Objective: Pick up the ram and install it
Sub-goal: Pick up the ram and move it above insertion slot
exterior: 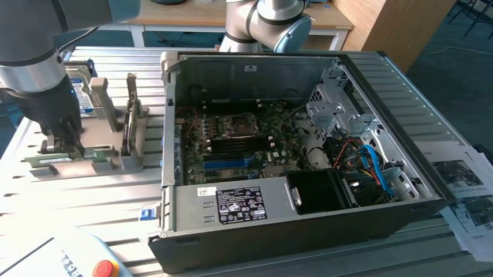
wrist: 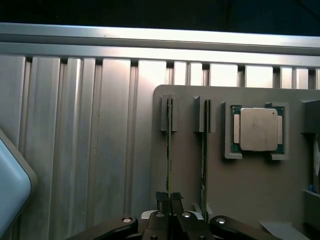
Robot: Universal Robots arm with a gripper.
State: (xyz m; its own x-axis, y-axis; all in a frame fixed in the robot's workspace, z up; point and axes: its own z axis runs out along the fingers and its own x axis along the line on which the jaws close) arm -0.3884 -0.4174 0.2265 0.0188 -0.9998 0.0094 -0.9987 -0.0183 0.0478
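Pressed almost together, the claw (wrist: 169, 196) pinches the thin upper edge of the ram (wrist: 169, 150), one finger (wrist: 162, 198) on each side of it. The ram stands on its edge in a slot of a grey holder (wrist: 240, 185). Just beside it, a second green strip (wrist: 204, 150) stands in the next slot, parallel to the first one. Further along the holder, a processor chip (wrist: 258, 129) with a silver lid lies flat in a square pocket.

From the exterior view, the claw (exterior: 68, 147) is low over the holder, at the exterior view's left, on the slatted metal desk (exterior: 92, 202). An open computer case (exterior: 308, 231) lies on the desk toward the exterior view's right, its motherboard (exterior: 239, 144) exposed.
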